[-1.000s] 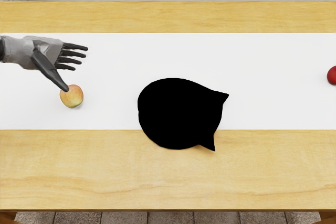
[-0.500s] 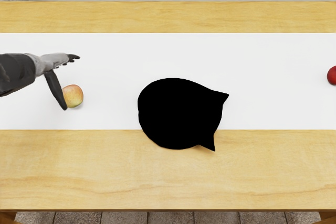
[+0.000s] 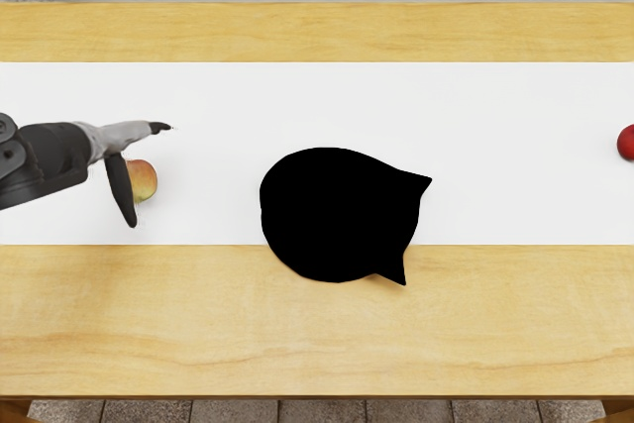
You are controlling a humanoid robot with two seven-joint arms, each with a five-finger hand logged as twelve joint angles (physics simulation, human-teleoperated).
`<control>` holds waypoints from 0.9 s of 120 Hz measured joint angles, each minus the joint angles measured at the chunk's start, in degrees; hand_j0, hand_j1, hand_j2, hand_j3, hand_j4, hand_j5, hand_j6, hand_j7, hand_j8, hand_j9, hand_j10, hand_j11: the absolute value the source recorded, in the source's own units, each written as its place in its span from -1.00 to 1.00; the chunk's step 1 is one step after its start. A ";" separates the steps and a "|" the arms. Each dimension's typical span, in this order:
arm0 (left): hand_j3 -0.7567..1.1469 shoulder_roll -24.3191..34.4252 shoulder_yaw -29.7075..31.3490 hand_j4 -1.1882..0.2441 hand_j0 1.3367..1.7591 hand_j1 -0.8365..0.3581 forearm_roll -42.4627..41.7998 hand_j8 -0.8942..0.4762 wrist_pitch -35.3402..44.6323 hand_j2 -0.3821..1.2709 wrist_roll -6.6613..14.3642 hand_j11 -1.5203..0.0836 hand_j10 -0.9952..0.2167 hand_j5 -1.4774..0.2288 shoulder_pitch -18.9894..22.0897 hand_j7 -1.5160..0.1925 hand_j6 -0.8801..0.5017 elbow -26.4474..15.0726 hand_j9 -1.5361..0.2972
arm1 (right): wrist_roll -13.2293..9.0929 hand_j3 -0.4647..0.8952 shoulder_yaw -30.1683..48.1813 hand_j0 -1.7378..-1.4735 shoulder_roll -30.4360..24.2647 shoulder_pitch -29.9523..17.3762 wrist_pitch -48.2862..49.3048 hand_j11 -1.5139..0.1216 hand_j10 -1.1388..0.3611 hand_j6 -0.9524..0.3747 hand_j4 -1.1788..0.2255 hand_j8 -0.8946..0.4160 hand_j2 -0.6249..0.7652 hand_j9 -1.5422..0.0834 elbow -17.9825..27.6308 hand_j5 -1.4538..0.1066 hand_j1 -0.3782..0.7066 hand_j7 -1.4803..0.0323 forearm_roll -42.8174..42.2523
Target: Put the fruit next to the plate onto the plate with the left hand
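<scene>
Left hand (image 3: 117,144): grey, dark-tipped, open; fingers (image 3: 149,129) stretched over the apple, thumb hanging before it, nothing gripped. Apple (image 3: 146,178): round, smooth, yellow-red, on the white runner (image 3: 396,106) just under the palm. It probably rolls, so close evenly around it before lifting. Plate (image 3: 337,213): flat, matte black, two-pointed outline, well apart from the hand, rightward. Red fruit (image 3: 626,142): farthest away.
</scene>
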 joint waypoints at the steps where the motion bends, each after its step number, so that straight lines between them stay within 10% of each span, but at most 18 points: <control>1: -0.20 0.01 0.00 0.64 0.52 0.97 0.00 0.28 0.01 -0.53 0.00 0.88 0.62 0.72 -0.02 0.76 0.25 0.00 0.66 | 0.00 -0.32 0.00 -0.40 0.00 0.00 0.00 0.82 0.49 0.40 0.65 0.33 -0.11 0.86 0.00 0.83 -0.90 0.92 0.00; 108: -0.20 -0.75 3.46 0.30 0.52 0.48 4.10 -0.07 7.59 -0.47 0.00 0.49 0.22 0.35 1.89 0.39 -0.10 0.10 0.32 | 0.00 -0.32 0.00 -0.40 0.00 0.00 -0.01 0.82 0.49 0.40 0.65 0.33 -0.11 0.86 0.00 0.83 -0.90 0.92 -0.01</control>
